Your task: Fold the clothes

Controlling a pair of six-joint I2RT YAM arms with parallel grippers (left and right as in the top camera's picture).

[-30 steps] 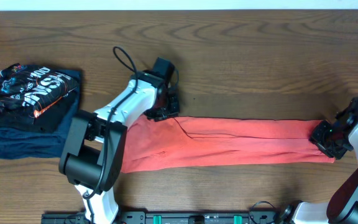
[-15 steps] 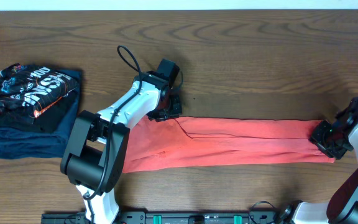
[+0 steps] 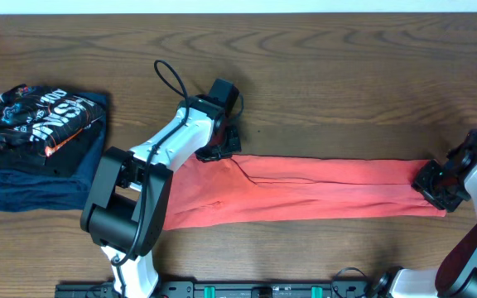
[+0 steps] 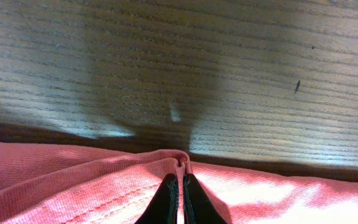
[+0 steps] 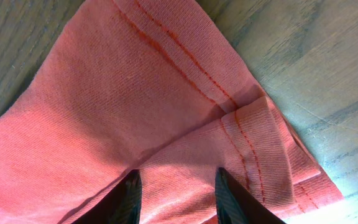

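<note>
Left claw [image 4: 180, 182] snapped shut on T-shirt [image 3: 321, 186] edge | left arm [image 3: 162, 145] stretched low | right claw [image 5: 176, 179] astride cloth, grip unclear

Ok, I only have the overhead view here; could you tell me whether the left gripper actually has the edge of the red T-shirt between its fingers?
Observer: Yes. In the left wrist view the left gripper is shut, pinching a small raised ridge at the far edge of the T-shirt, right where the cloth meets the bare table.
Operator: Thank you. And how does the right gripper stand at the other end?
Observer: In the right wrist view the right gripper has its fingers apart with cloth showing between them; I cannot tell whether it grips. Beyond them lies a corner with a double-stitched hem, its layers overlapping.
</note>
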